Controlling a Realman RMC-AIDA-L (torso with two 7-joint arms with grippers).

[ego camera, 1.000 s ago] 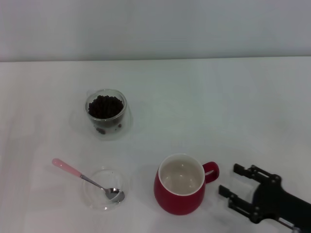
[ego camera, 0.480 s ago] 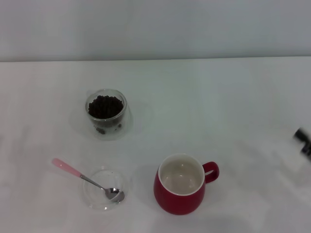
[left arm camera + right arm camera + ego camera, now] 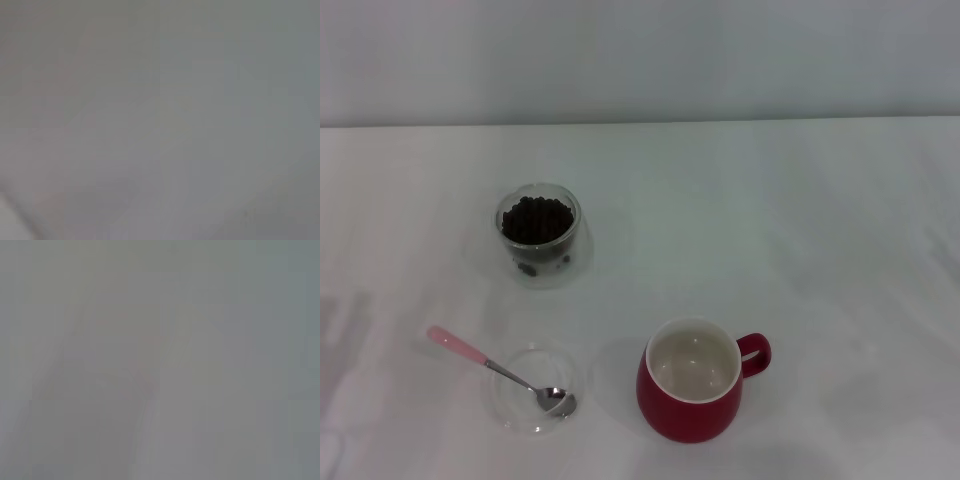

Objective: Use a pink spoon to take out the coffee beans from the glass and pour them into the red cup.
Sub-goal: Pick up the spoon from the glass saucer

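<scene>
Nearest, at about five o'clock on the white table (image 3: pixel 800 220), stands the red cup (image 3: pixel 691 395), cream inside and empty. At seven o'clock the pink spoon (image 3: pixel 500 371) rests its metal bowl in a shallow clear dish (image 3: pixel 533 389), handle overhanging toward ten. It looks light, stiff and slippery; the raised handle seems the place to pinch. Farther, at eleven o'clock, the glass (image 3: pixel 539 233) holds the coffee beans (image 3: pixel 535 219). Neither gripper shows, so whether they are open or closed is unknown.

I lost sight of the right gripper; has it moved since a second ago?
Yes. It sat right of the red cup and has withdrawn rightward, out of the head view.
</scene>
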